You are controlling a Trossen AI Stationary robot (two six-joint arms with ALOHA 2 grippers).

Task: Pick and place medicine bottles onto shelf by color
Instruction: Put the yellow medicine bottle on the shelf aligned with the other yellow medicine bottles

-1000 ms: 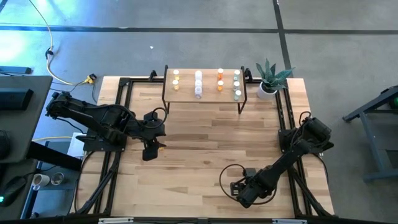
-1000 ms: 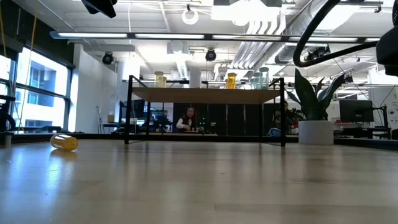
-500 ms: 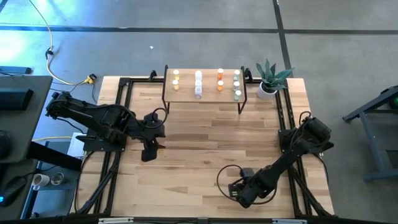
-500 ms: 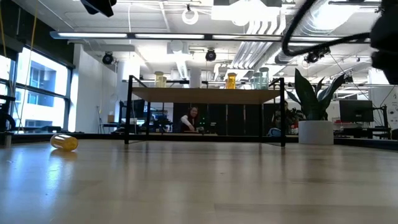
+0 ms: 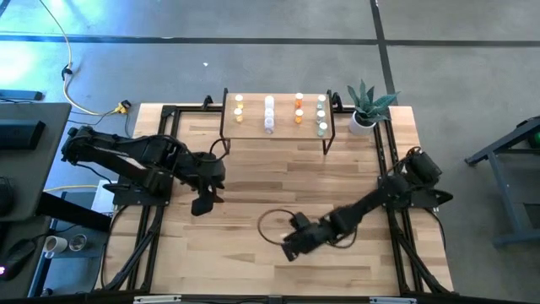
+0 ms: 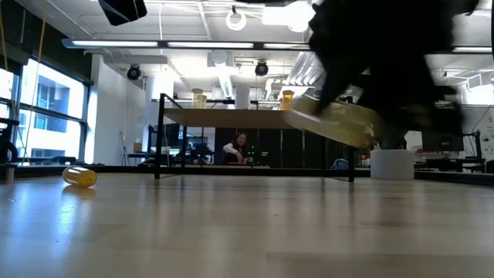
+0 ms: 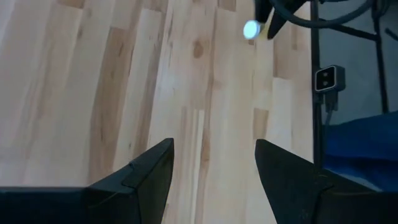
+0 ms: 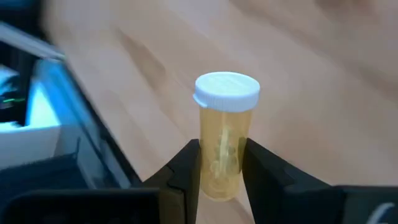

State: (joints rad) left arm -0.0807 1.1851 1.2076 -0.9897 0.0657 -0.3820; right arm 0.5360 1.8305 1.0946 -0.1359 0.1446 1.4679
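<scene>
The right claw (image 8: 221, 171) is clamped tight on a yellow bottle (image 8: 224, 134) with a white cap, the two fingers (image 8: 186, 168) pinching its lower half so the cap end sticks out past them. From above, that claw (image 5: 291, 245) sits over the front middle of the desk (image 5: 270, 190), but the bottle itself is too small to pick out there. In the low view it's a blurry yellowish streak (image 6: 332, 122) off the desk, under a big dark smear of arm that blocks the right part of the shelf.

The left claw (image 7: 211, 165) hangs over bare wood on the left side of the desk (image 5: 202, 203) with its fingers spread apart and nothing between them.

Another yellow bottle (image 6: 80, 177) lies on its side at the far left of the low view; I can't find it from above.

The shelf (image 5: 278, 127) stands at the back edge of the desk with four short rows of bottles (image 5: 269, 114) on it, yellowish, white, orange and pale greenish. A potted plant (image 5: 364, 108) is just beside its right end. There's a person (image 6: 235, 148) way back in the room, seen under the shelf.
</scene>
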